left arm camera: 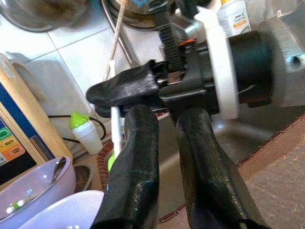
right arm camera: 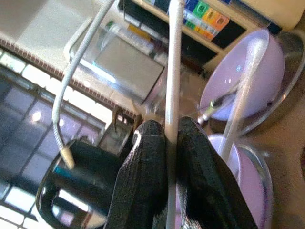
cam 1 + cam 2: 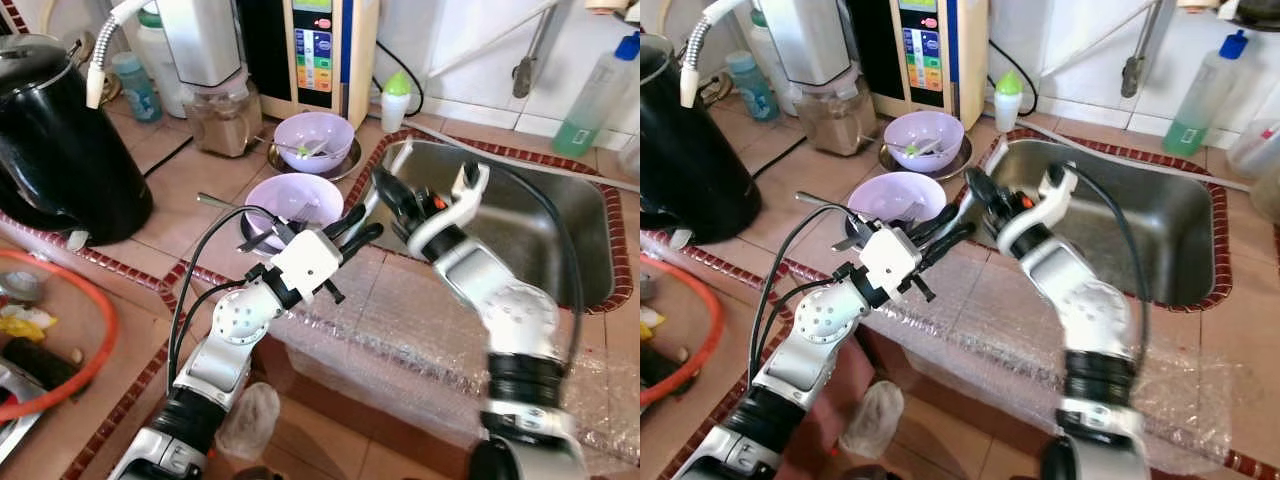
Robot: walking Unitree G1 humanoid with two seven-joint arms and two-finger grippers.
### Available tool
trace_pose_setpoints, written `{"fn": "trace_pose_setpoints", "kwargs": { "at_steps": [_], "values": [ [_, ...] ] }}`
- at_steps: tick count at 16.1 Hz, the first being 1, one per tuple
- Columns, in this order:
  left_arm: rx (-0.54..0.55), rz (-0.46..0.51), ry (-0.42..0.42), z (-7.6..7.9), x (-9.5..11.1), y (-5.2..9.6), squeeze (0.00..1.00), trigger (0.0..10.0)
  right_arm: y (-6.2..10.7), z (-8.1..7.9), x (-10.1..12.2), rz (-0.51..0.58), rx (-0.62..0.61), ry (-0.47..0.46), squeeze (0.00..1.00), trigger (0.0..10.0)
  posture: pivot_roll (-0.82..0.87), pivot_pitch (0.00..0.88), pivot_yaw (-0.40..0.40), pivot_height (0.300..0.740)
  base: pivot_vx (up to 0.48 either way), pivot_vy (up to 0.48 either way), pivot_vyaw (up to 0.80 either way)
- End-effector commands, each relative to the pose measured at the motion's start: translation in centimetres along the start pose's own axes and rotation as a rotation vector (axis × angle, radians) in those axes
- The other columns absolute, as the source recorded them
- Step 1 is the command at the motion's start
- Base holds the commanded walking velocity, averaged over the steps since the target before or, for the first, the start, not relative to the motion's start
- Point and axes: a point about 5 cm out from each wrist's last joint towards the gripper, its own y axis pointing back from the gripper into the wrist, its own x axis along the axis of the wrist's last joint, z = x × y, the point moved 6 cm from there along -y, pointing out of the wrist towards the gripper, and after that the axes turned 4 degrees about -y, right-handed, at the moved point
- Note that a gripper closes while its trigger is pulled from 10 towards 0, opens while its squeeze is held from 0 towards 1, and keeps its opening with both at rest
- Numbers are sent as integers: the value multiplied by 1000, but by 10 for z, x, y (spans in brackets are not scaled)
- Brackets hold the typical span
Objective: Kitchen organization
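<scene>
Silver arms, black-fingered hands, black cables

A home kitchen: tiled tabletop [image 3: 190,170] with a steel sink [image 3: 560,230], black kettle [image 3: 60,150], used bowls [image 3: 312,138] and soap bottle [image 3: 595,95].

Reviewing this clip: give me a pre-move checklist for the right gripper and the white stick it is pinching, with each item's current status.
1. Right gripper shut on the thin white stick: ok.
2. Stick's identity, spoon or straw: cannot tell.
3. Left gripper clear of the right one: not ok, the two sit close together at the sink's near-left corner.
4. Sink basin free to receive items: ok.
5. Near purple bowl still holds utensils: ok to collect.
6. Far purple bowl holds utensils: ok.
</scene>
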Motion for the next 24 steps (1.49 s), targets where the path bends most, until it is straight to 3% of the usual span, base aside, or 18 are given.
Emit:
{"fn": "trace_pose_setpoints", "kwargs": {
  "at_steps": [1, 3, 4, 6, 7, 8, 9, 11, 13, 14, 15, 19, 21, 24],
  "values": [
    [25, 7, -12, -10, 4, 0, 1000, 10000, -3, 2, 13, 74, -29, -16, 0, 0, -55, 0, 5, 740, 0, 0, 0],
    [45, 3, 3, -16, 5, 0, 1000, 10000, -6, 3, 21, 119, -48, -24, 0, 0, -60, 0, 1, 740, 0, 0, 0],
    [60, -14, 21, -21, 3, 0, 1000, 10000, -9, 3, 43, 207, -79, 89, 0, 0, -51, 0, -6, 740, 0, 0, 0],
    [77, -18, 53, -24, 4, 0, 1000, 10000, -6, 9, 56, 243, -130, 224, 0, 0, -38, 0, -9, 740, 0, 0, 0],
    [122, -39, 142, -33, 1, 6, 1000, 10000, 5, 37, 70, 245, -292, 533, 0, 0, -26, 0, -9, 740, 0, 0, 0],
    [196, -64, 255, -42, -4, 13, 1000, 10000, 18, 54, 80, 249, -392, 716, 0, 0, -16, 0, -12, 740, 0, 0, 0],
    [252, -75, 332, -48, -7, 17, 1000, 10000, 25, 63, 83, 243, -429, 781, 0, 4863, -13, 0, -12, 740, 0, 0, 0],
    [328, -109, 383, -57, -15, 27, 1000, 10000, 34, 81, 82, 230, -502, 853, 0, 10000, -9, 0, -6, 740, 0, 0, 0],
    [377, -150, 448, -59, -24, 32, 1000, 10000, 35, 89, 79, 218, -527, 924, 0, 10000, -5, 0, 6, 740, 0, 0, 0],
    [375, -152, 448, -57, -24, 31, 1000, 10000, 33, 89, 76, 213, -518, 978, 1000, 10000, -8, 0, 14, 740, 0, 0, 0],
    [375, -154, 454, -56, -23, 28, 1000, 10000, 29, 85, 71, 207, -501, 1071, 1000, 10000, -7, 0, 17, 740, 0, 0, 0],
    [265, -191, 463, -47, -19, 24, 1000, 10000, 24, 89, 57, 169, -461, 1132, 1000, 10000, 0, 0, 12, 740, 0, 0, 0],
    [145, -236, 439, -38, -20, 25, 1000, 10000, 21, 90, 54, 166, -446, 1147, 1000, 10000, -2, 0, 10, 740, 0, 0, 0],
    [106, -267, 412, -41, -21, 26, 1000, 10000, 20, 90, 52, 165, -432, 1161, 1000, 10000, -5, 0, 18, 740, 0, 0, 0]
  ]
}}
